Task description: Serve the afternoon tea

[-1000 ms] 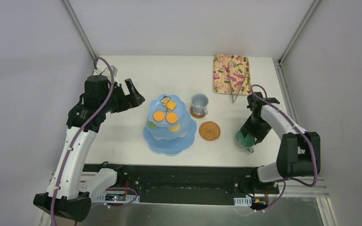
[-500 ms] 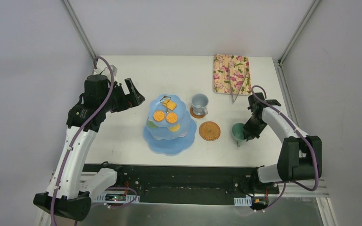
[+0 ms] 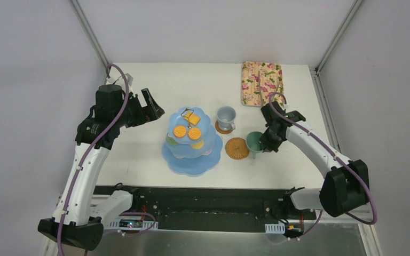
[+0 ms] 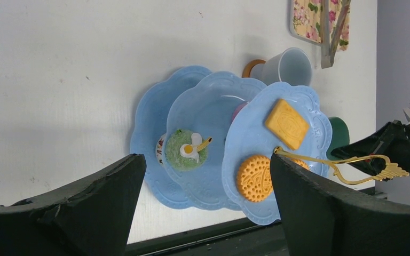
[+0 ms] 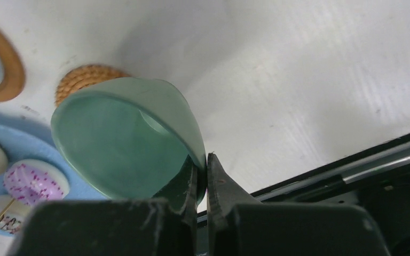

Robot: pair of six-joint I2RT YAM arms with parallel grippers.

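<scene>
Right claw (image 5: 205, 169) clamped on rim of green cup (image 5: 121, 143); cup tilted, right of stand (image 3: 191, 152), brown coaster (image 3: 237, 148) between. Left claw (image 3: 151, 108) spread apart, empty, left of stand. Grey-blue cup (image 3: 226, 116) right of stand, further back.

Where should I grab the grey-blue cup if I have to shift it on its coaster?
By the rim, from above, one finger inside and one outside: the grey-blue cup stands upright, mouth open upward. Come in on its right side, since the tiered stand sits close on its left. The right gripper holds the green cup by its wall the same way.
</scene>
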